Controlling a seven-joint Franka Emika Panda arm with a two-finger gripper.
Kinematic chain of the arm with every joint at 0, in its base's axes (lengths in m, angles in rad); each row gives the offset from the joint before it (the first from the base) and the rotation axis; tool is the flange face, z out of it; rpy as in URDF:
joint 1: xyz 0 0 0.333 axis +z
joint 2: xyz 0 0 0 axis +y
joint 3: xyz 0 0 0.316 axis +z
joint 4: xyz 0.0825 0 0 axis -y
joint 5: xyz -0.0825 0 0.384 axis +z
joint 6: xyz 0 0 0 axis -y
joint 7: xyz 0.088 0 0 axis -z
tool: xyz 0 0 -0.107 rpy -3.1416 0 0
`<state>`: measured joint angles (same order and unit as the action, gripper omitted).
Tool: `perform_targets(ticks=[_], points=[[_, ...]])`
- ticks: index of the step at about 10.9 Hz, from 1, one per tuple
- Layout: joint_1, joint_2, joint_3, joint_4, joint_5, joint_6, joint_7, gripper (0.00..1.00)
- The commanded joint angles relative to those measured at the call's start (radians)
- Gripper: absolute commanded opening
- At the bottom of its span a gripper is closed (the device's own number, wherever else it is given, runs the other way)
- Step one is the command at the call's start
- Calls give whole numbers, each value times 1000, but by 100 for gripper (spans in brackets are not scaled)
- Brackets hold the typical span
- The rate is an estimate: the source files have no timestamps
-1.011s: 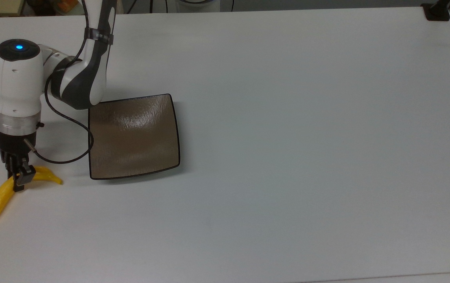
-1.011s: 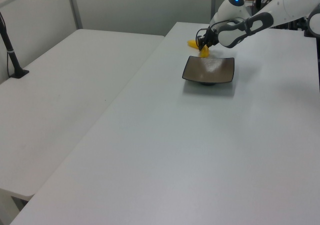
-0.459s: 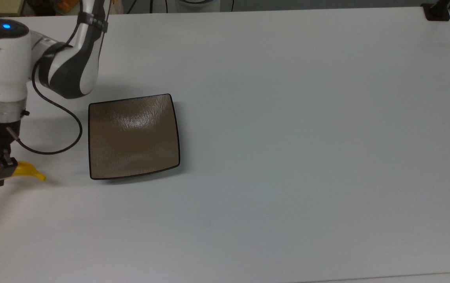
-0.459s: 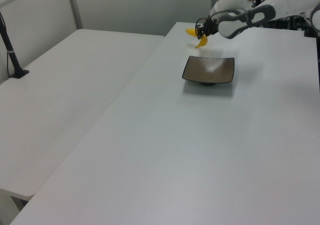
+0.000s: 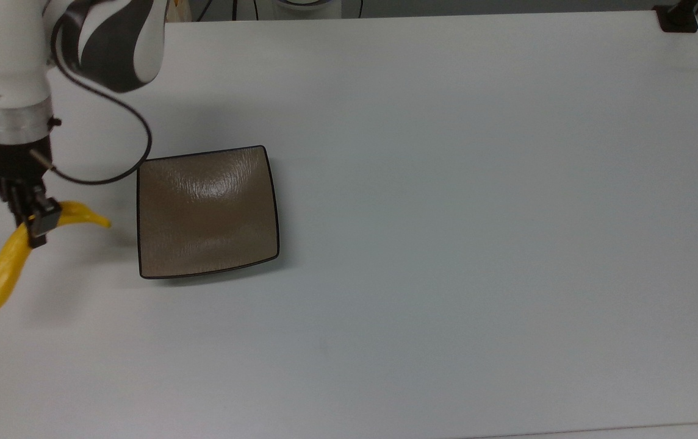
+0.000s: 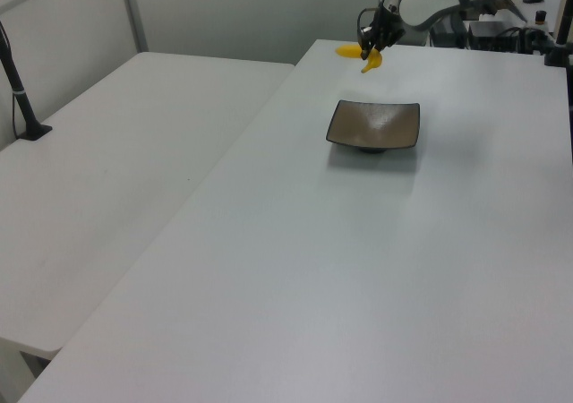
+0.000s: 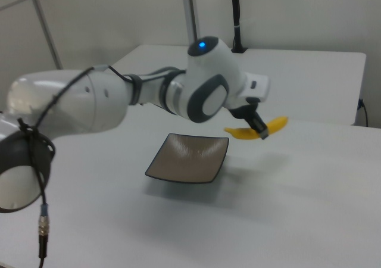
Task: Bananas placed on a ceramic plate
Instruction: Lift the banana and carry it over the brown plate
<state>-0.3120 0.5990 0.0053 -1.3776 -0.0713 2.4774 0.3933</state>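
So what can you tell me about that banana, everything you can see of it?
The banana is a single bright yellow, smooth, curved fruit, unpeeled, with one thin pointed end. The tool is shut on it near its bend, and nothing else touches it. It hangs in the air above the white table; in the right view a faint shadow lies on the table beneath it. In the top view it sits at the top view's left of the brown square plate, clear of its rim.

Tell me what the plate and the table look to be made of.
The plate: likely glazed ceramic, going by its glossy brown surface with streaked highlights and thin dark rim. The table: smooth matte white, perhaps laminate, since it shows only soft shadows and no grain.
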Motion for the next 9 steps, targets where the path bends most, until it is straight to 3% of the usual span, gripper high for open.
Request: perform_targets(ticks=[1, 5, 7, 8, 9], points=[[-12, -174, 73, -162, 7, -159, -63, 14], [1, -341, 156, -363, 11, -248, -97, 14], [39, -343, 179, -396, 15, -250, -91, 22], [48, -332, 179, -397, 15, -250, -90, 53], [50, -331, 179, -396, 15, -262, -88, 100]])
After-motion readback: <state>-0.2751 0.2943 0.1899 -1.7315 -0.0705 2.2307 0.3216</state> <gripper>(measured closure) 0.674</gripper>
